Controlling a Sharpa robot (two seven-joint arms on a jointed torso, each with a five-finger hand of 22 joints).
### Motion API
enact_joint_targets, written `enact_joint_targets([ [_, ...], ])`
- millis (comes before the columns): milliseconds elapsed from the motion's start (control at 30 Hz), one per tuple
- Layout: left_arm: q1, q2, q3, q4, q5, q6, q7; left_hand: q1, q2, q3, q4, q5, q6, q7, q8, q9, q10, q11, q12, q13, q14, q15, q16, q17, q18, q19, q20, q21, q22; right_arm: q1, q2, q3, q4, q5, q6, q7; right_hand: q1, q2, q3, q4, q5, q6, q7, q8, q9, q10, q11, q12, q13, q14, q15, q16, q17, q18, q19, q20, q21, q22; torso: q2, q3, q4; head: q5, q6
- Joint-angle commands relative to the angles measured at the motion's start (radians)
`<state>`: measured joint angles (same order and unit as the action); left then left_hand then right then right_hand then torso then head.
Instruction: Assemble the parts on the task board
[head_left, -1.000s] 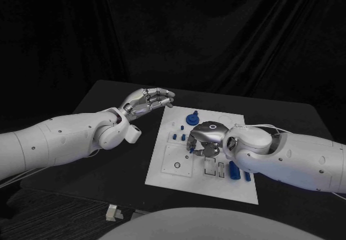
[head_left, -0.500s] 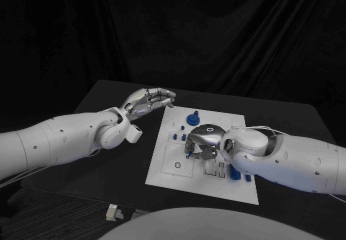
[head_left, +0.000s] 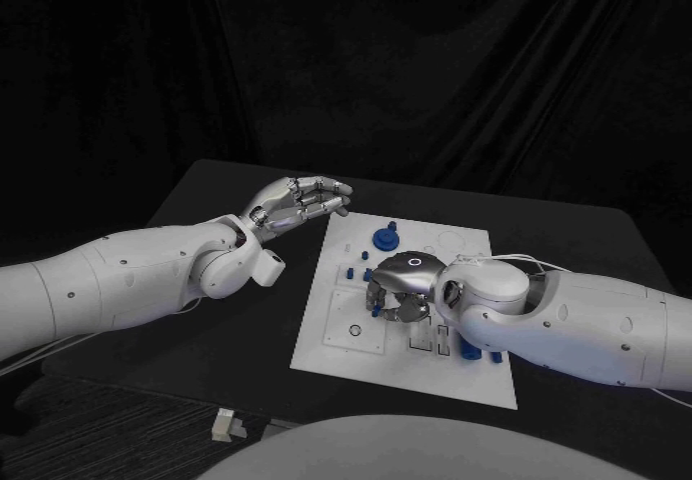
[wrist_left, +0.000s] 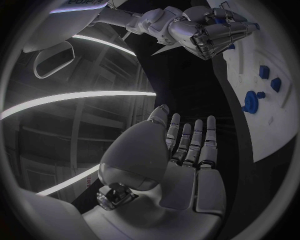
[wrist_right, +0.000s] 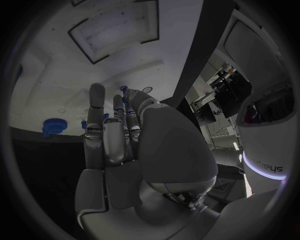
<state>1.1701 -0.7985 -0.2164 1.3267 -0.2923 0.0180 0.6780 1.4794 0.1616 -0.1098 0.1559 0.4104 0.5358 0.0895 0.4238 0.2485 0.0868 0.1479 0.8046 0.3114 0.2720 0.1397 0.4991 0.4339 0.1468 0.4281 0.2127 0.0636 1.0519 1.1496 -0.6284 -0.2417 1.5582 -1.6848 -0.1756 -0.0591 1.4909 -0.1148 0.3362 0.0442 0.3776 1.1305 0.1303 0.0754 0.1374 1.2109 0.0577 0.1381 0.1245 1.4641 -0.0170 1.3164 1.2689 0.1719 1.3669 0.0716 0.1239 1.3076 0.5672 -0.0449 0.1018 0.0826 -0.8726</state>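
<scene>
Two silver hands: right hand (head_left: 400, 290) shifted toward nine o'clock over white task board (head_left: 368, 370), fingers curled, hold unclear; left hand (head_left: 296, 204) unchanged, fingers loosely apart, empty. Positioning step.

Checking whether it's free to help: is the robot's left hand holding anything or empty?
Empty: the left hand hovers off the task board, fingers apart.

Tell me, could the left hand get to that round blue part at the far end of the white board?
Probably yes. The left hand hovers empty beside the task board's far edge, and nothing lies between it and the round blue part; the right hand works nearer.
</scene>
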Motion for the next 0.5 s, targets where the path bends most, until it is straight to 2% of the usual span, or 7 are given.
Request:
enact_joint_targets([
  [33,-0.001,0.003,0.001,0.001,0.001,0.012,0.064,0.012,-0.001,0.004,0.002,-0.001,-0.007,-0.001,0.004,0.000,-0.008,0.002,-0.004,-0.002,0.004,0.003,-0.007,0.002,-0.007,0.001,0.007,0.000,-0.002,-0.005,0.004,0.000,-0.006,-0.006,0.008,-0.021,0.005,-0.003,-0.001,-0.004,0.006,-0.010,0.001,-0.007,-0.001,0.001,0.006,-0.005,0.001,0.030,-0.004,0.004,0.002,0.005,0.007,-0.002,0.005,0.025,0.000,0.0003,0.0004,0.000,0.000],
  [233,-0.002,0.003,0.001,0.002,0.001,0.014,0.062,0.014,0.000,0.005,0.001,-0.001,-0.007,-0.001,0.005,0.000,-0.008,0.002,-0.003,-0.003,0.006,0.003,-0.007,0.002,-0.006,0.002,0.009,0.000,-0.004,-0.009,0.011,0.000,-0.015,-0.006,0.007,-0.022,0.005,-0.003,-0.001,-0.004,0.006,-0.010,0.001,-0.007,-0.001,0.001,0.006,-0.005,0.001,0.030,-0.004,0.004,0.002,0.005,0.007,-0.002,0.005,0.025,0.000,0.0010,0.0009,0.001,0.000],
  [500,-0.002,0.004,0.001,0.002,0.001,0.017,0.060,0.017,0.000,0.006,0.000,0.001,-0.006,-0.002,0.006,0.000,-0.009,0.003,-0.003,-0.005,0.011,0.006,-0.008,0.003,-0.005,0.005,0.012,0.001,-0.007,-0.012,0.016,0.001,-0.018,-0.006,0.012,-0.024,0.007,-0.005,-0.001,-0.007,0.005,-0.014,0.002,-0.009,-0.002,0.002,0.007,-0.006,0.001,0.030,-0.004,0.003,0.001,0.005,0.006,-0.003,0.006,0.025,-0.001,0.0002,-0.0007,0.002,0.000],
])
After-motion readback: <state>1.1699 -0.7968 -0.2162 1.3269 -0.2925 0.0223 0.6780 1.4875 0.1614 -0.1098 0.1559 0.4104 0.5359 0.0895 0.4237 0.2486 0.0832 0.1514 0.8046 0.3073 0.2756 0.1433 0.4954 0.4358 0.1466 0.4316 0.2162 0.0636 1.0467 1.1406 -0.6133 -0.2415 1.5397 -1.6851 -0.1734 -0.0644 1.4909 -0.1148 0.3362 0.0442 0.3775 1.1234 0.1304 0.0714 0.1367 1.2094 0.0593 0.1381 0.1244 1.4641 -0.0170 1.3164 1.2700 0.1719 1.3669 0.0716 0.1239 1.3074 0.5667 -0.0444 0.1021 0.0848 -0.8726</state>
